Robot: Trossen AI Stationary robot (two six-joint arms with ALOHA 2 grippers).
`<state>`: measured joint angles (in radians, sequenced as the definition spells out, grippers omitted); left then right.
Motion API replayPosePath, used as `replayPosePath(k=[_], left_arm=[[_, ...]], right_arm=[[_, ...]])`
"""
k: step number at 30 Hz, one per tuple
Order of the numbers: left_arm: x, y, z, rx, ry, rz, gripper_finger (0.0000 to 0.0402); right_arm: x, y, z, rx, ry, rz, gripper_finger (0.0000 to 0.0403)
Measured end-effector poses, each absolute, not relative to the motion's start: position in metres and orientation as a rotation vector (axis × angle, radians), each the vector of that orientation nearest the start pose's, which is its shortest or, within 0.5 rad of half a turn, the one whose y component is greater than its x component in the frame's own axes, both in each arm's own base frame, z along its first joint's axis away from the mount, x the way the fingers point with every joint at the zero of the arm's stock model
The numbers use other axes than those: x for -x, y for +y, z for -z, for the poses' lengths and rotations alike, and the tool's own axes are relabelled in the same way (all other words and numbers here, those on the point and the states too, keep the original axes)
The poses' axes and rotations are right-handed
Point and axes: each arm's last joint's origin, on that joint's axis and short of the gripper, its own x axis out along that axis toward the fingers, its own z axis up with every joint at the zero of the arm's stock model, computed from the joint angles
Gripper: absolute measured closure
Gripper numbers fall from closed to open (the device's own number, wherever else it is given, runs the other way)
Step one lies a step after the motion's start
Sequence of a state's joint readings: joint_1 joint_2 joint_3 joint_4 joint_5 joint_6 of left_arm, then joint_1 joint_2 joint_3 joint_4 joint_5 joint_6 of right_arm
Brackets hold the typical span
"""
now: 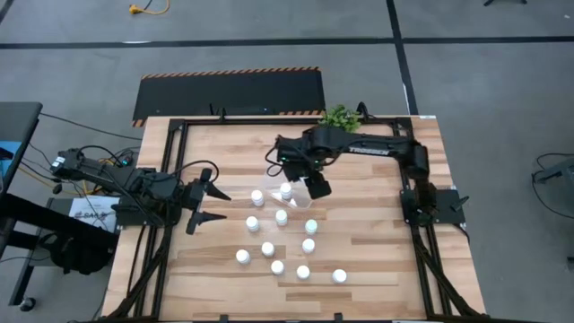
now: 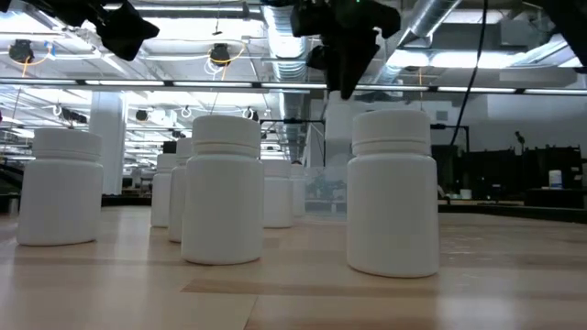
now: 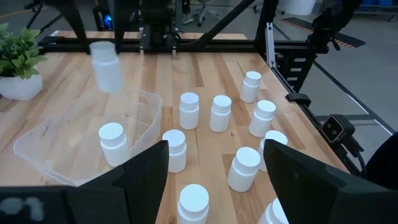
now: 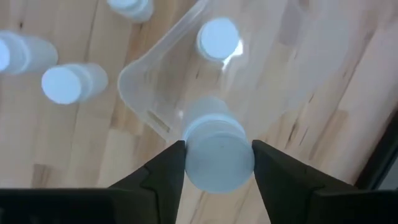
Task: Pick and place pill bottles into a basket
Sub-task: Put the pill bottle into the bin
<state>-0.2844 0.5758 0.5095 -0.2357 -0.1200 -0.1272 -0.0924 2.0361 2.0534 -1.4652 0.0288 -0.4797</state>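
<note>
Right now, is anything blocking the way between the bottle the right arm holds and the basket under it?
Nothing visible does. The right end effector holds a bottle above the clear basket. One bottle already stands inside, off to one side, and the floor directly beneath looks bare. The left end effector waits open, well away.

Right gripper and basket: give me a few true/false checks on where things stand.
1. The right gripper holds a pill bottle above the basket. True.
2. The basket is empty. False: one bottle already stands in it.
3. The left gripper holds a bottle. False: it is open and empty, at the table's left side.
4. Several bottles stand on the table outside the basket. True.
5. The potted plant sits inside the basket. False: it stands apart, on the table.
</note>
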Motion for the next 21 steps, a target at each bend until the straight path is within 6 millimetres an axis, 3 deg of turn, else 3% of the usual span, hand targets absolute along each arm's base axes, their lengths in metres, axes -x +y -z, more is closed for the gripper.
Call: replayPosePath(k=[7,15,21], left_arm=[[-0.135,-0.036,-0.262,0.066,0.304,0.144,0.015],[-0.135,-0.036,-0.262,0.066,0.304,0.144,0.015],[-0.135,-0.036,-0.263,0.067,0.3,0.144,0.015]], right_arm=[[-0.408,-0.039,-0.288,0.355,1.458,-0.268,0.0251],[-0.42,-0.041,-0.27,0.36,1.464,-0.275,0.0226],[-0.428,-0.044,-0.249,0.35,1.504,-0.286,0.0245]])
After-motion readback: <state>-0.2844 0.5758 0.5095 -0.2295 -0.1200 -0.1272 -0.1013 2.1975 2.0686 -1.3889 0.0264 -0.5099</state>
